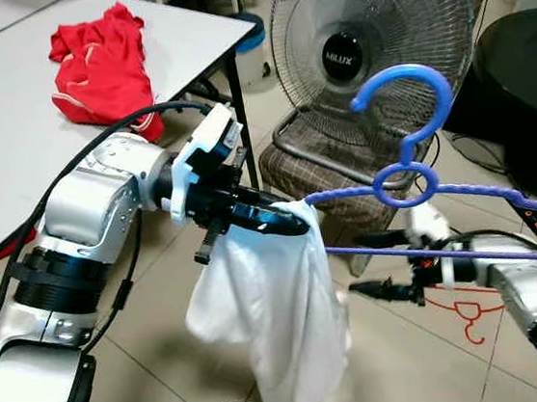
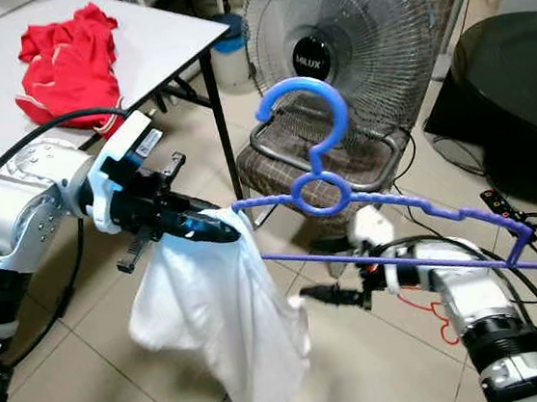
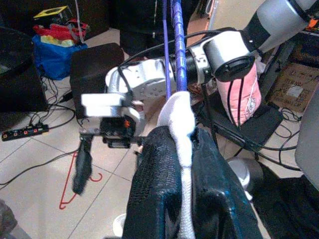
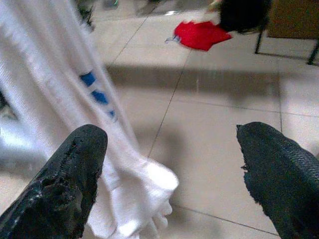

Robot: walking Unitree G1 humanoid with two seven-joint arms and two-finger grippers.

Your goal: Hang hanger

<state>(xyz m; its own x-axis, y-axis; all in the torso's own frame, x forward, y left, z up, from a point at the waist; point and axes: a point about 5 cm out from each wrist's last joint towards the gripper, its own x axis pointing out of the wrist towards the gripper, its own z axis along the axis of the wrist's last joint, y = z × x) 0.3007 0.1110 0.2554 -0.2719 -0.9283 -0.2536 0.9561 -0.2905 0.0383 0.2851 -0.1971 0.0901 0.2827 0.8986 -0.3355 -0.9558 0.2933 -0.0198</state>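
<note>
Left eye view: left claw (image 1: 285,220) clamped on white garment (image 1: 271,307) at the tip of the blue hanger (image 1: 421,179), held mid-air over the floor. Right claw (image 1: 385,289) fingers apart under the hanger bar; the left claw carries the hanger. To do well: keep hanger level and feed cloth over the shoulder without slipping.

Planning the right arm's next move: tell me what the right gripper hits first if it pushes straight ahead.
Probably the hanging white garment: the open right gripper points toward it, with floor behind. Depth is uncertain.
</note>
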